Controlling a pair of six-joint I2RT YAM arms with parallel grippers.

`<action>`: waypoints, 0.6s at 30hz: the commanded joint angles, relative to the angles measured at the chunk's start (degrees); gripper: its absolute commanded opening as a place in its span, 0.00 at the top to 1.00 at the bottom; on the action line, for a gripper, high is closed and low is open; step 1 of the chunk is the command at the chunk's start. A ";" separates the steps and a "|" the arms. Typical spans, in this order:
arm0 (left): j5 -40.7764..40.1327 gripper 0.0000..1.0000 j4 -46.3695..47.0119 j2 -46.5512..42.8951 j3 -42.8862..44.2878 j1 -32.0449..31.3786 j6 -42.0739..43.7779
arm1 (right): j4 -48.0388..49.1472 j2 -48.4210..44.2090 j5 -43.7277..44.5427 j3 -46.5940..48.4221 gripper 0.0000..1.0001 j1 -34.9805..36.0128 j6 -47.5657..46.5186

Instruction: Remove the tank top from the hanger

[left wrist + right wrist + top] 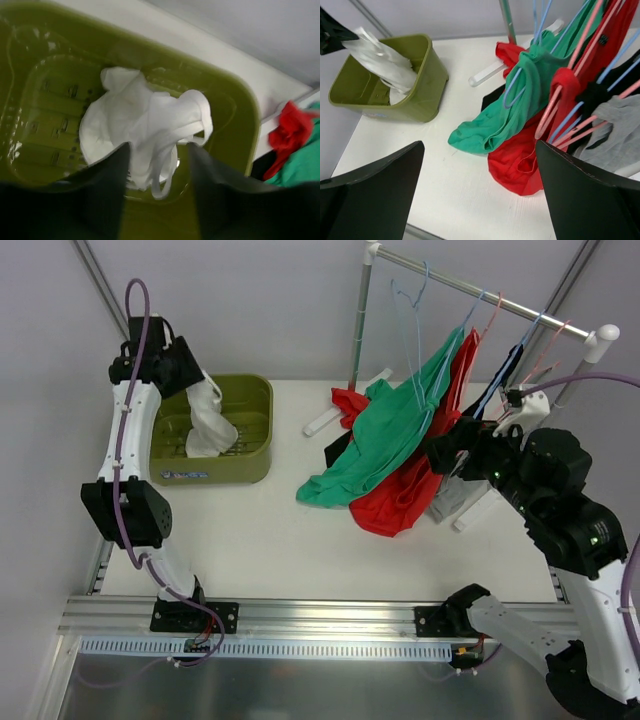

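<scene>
A white tank top point(208, 425) lies bunched in the olive-green basket point(255, 455) at the back left, and a fold of it rises to my left gripper point(196, 386) just above. In the left wrist view its fingers point(107, 200) stand apart over the white cloth point(145, 125), with green showing between the cloth and the right finger. My right gripper point(450, 445) is wide open and empty beside the garments on the rack. In the right wrist view a green top point(520, 105) and a red top point(520, 160) hang on hangers and sag onto the table.
A metal rack point(470, 288) stands at the back right with several pink and blue hangers point(412, 310). It holds green, red, black and grey garments. An empty blue hanger hangs at its left end. The white tabletop point(260, 540) stretches between basket and rack.
</scene>
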 commanded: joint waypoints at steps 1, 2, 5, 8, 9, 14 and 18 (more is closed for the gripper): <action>1.31 0.37 -0.60 -8.34 -9.00 -0.08 -1.94 | 0.31 3.20 -4.62 0.17 0.01 -0.06 2.44; 1.31 0.13 -0.69 -11.23 -12.33 -0.08 -1.85 | -0.39 4.00 -4.97 0.96 0.01 -0.14 2.71; 2.62 0.01 -0.95 -17.90 -16.04 -0.43 -1.50 | -1.36 7.51 -3.49 2.81 0.01 -0.06 2.19; 4.82 0.01 -1.13 -26.01 -20.61 -2.79 -1.50 | -2.76 12.60 0.37 7.72 0.00 -0.06 1.05; 5.08 0.01 -1.22 -27.94 -22.88 -3.85 -1.50 | -3.73 14.27 3.95 11.04 0.01 -0.14 1.05; 5.53 0.01 -1.13 -38.50 -33.25 -14.38 -1.50 | -3.39 24.89 17.22 18.36 0.17 -0.23 0.08; 6.31 0.01 -1.31 -43.68 -41.33 -16.07 -1.94 | -3.47 30.62 23.57 24.42 0.32 -1.28 -0.88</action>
